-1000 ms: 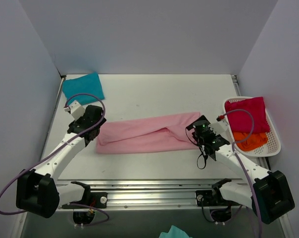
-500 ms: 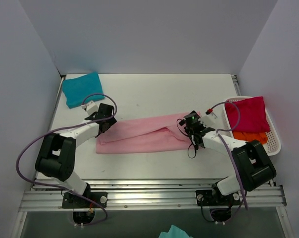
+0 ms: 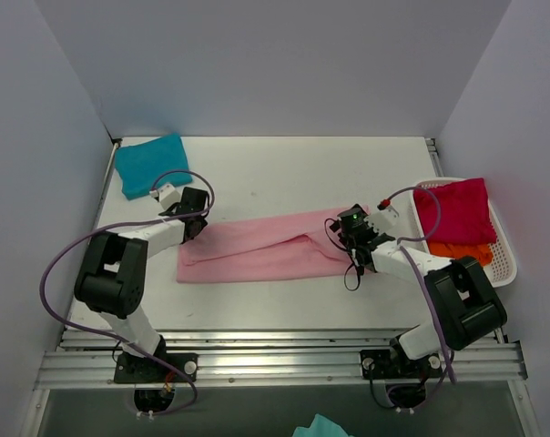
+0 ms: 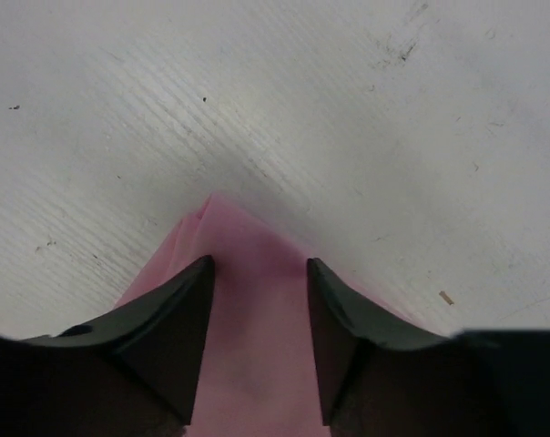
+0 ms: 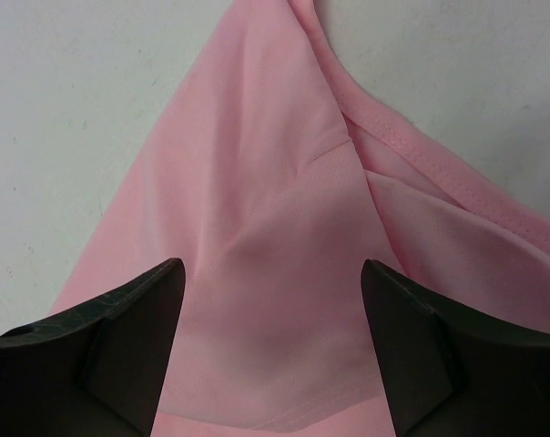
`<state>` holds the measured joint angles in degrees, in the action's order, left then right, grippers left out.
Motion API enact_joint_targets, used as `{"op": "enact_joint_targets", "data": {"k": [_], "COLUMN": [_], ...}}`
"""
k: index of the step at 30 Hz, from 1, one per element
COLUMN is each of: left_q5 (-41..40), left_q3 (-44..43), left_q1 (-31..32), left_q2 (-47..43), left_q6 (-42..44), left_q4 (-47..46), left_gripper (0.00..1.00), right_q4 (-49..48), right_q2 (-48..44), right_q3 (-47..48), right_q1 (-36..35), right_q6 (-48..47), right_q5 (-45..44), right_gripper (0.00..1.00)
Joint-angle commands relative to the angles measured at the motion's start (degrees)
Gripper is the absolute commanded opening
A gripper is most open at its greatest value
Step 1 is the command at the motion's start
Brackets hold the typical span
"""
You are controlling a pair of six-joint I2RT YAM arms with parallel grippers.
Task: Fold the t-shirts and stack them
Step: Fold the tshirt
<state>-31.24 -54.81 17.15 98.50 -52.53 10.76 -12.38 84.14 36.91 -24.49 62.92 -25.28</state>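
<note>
The light pink t-shirt lies folded into a long strip across the middle of the table. My left gripper is down at its far left corner, open, with the fingers on either side of the cloth tip. My right gripper is down on the shirt's right end, jaws wide open over the pink cloth. The teal-blue t-shirt lies folded at the back left corner. The magenta-red t-shirt and the orange one lie in a basket at the right.
The white slatted basket stands at the table's right edge. Grey walls close in the left, back and right sides. A metal rail runs along the near edge, and a scrap of teal cloth shows below it.
Both arms have reached forward and down to the pink shirt: the left gripper to its far left corner, the right gripper onto its right end. The shirt has barely moved.
</note>
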Motion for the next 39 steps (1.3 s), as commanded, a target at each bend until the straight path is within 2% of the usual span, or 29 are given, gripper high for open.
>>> {"op": "enact_joint_targets", "data": {"k": [1, 3, 7, 14, 20, 23, 26, 27, 29, 35, 39], "left_q5": [-0.8, -0.6, -0.4, -0.2, 5.5, 7.2, 8.0, 8.0, 7.9, 8.9, 9.3], "left_q3": [-2.6, -3.4, -5.3, -9.9, -18.1, -19.2, -18.8, -18.9, -18.9, -17.8, -18.1], "left_q1": [-0.9, -1.1, -1.9, -4.7, -8.2, -8.6, -8.6, -8.6, -8.6, -8.6, -8.7], "left_q2": [1.5, 2.2, 3.7, 4.5, 10.6, 11.3, 10.0, 9.3, 8.6, 6.4, 5.3], "left_q6": [0.0, 0.0, 0.1, 4.1, 5.3, 5.0, 5.3, 5.5, 5.8, 5.7, 5.6], "left_q4": [-3.3, -3.3, -2.3, -1.8, 0.3, 0.4, -0.1, 0.0, 0.0, -0.9, -1.2], "left_gripper": [0.50, 0.29, 0.08, 0.06, 0.04, 0.10, 0.34, 0.46, 0.56, 0.59, 0.59], "right_q4": [0.9, 1.0, 1.2, 1.9, 2.1, 2.5, 4.5, 5.3, 8.7, 15.0, 14.5], "right_q2": [-2.2, -2.3, -2.3, -2.8, -2.6, -3.4, -5.6, -6.3, -9.1, -16.9, -17.4], "right_q3": [1.1, 0.9, 0.8, 0.7, 0.5, -0.4, -1.5, -1.5, -1.3, -3.3, -6.8], "right_q1": [-0.4, -0.3, -0.2, 0.3, 1.1, 1.2, 0.9, 0.7, 0.1, 0.1, -0.4], "right_q6": [-0.6, -0.6, -0.8, -1.1, -1.3, -1.2, -0.1, 0.2, 0.6, 1.9, 3.6], "right_q5": [-3.5, -4.0, -4.5, -5.6, -5.7, -5.5, -4.6, -4.4, -4.8, -5.1, -2.6], "right_gripper": [0.73, 0.72, 0.69, 0.67, 0.66, 0.66, 0.66, 0.67, 0.68, 0.69, 0.69]}}
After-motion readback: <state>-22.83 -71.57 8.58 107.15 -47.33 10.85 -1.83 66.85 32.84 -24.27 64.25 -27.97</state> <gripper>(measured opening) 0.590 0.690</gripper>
